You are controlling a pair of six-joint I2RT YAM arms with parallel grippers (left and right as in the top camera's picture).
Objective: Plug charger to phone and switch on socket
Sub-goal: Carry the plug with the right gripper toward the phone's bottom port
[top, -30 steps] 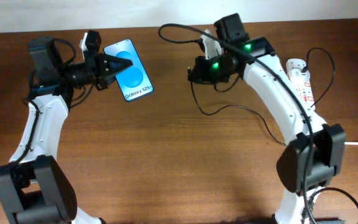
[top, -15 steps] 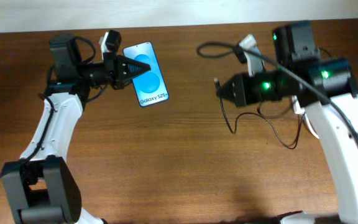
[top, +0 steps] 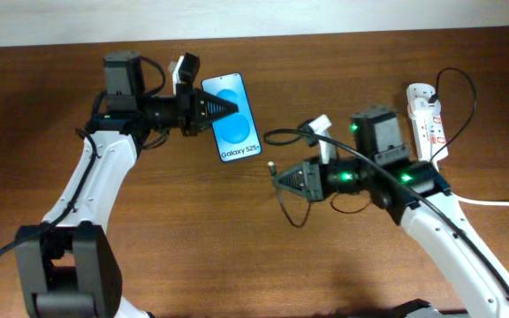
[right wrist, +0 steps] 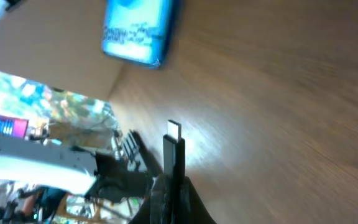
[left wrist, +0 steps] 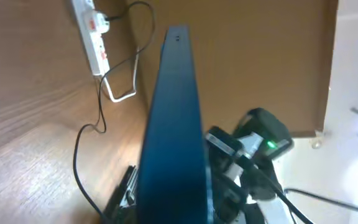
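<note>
My left gripper (top: pixel 222 108) is shut on the phone (top: pixel 233 117), holding it above the table with its blue "Galaxy S25+" screen up; the left wrist view shows the phone (left wrist: pixel 173 124) edge-on. My right gripper (top: pixel 281 177) is shut on the charger plug (top: pixel 272 165), its tip pointing up beside the phone's lower end, a short gap away. In the right wrist view the plug (right wrist: pixel 173 152) sticks up from my shut fingers (right wrist: pixel 169 186), with the phone (right wrist: pixel 138 28) ahead. The thin black cable (top: pixel 292 212) loops beneath. The white socket (top: pixel 426 119) lies at the right.
A thick white cord (top: pixel 502 203) leaves the socket toward the right edge. The socket (left wrist: pixel 94 37) with red switches and the black cable (left wrist: pixel 89 130) also show in the left wrist view. Brown wooden table (top: pixel 193 238) below.
My left gripper carried the phone rightward toward the centre. My right arm swung down and left with the plug, now level with the phone's lower end; the socket is uncovered.
</note>
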